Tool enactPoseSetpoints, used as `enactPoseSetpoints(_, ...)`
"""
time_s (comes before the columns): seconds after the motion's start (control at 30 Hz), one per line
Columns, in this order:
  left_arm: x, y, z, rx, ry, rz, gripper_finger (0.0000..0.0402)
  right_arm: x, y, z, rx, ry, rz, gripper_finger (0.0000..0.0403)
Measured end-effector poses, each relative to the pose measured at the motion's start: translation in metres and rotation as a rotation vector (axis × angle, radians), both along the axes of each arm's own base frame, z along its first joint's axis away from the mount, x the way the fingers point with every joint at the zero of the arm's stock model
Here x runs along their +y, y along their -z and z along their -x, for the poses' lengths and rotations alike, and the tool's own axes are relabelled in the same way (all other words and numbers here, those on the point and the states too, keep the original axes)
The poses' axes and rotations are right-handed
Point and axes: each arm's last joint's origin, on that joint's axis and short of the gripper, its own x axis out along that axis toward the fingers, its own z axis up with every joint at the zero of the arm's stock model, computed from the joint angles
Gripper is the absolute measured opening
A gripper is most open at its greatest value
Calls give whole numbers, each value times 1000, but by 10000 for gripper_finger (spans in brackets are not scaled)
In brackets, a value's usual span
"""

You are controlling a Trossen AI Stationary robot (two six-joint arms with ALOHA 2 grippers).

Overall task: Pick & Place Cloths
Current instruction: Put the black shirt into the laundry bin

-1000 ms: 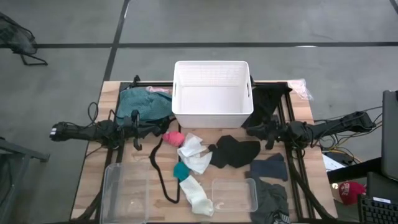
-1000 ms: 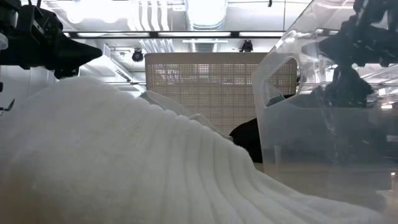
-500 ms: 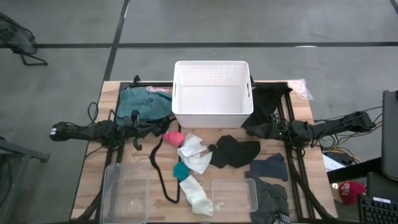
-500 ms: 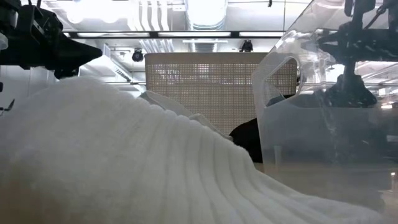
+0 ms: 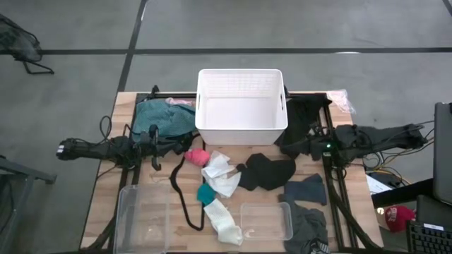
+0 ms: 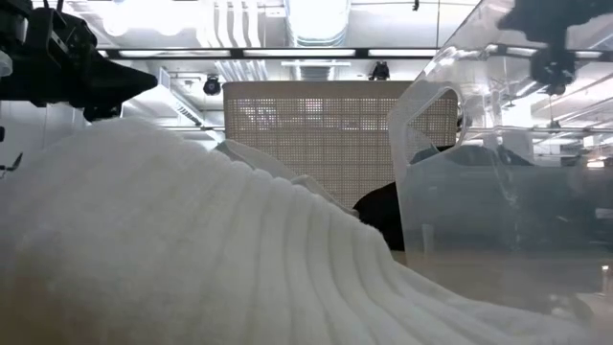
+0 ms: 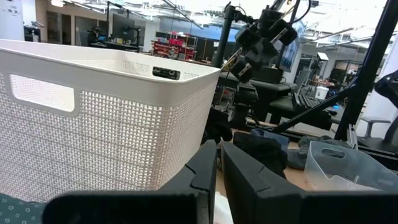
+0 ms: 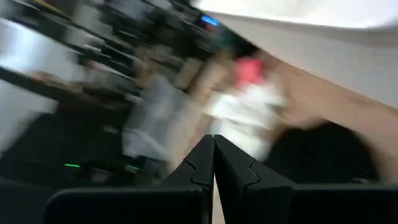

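Note:
The cloths lie around the white basket: a teal garment at the far left, a pink bit, white socks, a teal bit, a black piece and dark grey pieces. My left gripper hovers level beside the pink bit, shut and holding nothing. My right gripper hangs raised above the table near the basket's right near corner, shut and holding nothing. In the low view a white sock fills the foreground.
A thin black cord loop lies left of the socks. Two clear plastic containers stand at the near edge. More black cloth lies right of the basket. A laptop sits beyond the table's right edge.
My right gripper has risen well above the table near the basket's right side, and has tipped and rolled as it went; it stays shut. No cloth has moved.

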Motion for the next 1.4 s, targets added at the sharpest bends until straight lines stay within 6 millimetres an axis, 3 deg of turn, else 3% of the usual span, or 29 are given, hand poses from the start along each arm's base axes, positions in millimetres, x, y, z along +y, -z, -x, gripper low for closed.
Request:
enactPoseSetpoints(0.2, 0, 0, 0, 0, 0, 0, 30, -8, -31, 23, 259, 210, -37, 19)
enactPoseSetpoints(0.37, 0, 0, 0, 0, 0, 0, 30, -12, -44, 32, 360, 347, -48, 71)
enactPoseSetpoints(0.6, 0, 0, 0, 0, 0, 0, 30, -15, -36, 30, 464, 556, -52, 189)
enactPoseSetpoints(0.83, 0, 0, 0, 0, 0, 0, 30, -17, -3, 21, 551, 696, -61, 260)
enactPoseSetpoints(1.07, 0, 0, 0, 0, 0, 0, 30, -20, 32, 19, 604, 794, -94, 278)
enactPoseSetpoints(1.4, 0, 0, 0, 0, -1, 0, 30, -27, 31, 7, 555, 844, -120, 244)
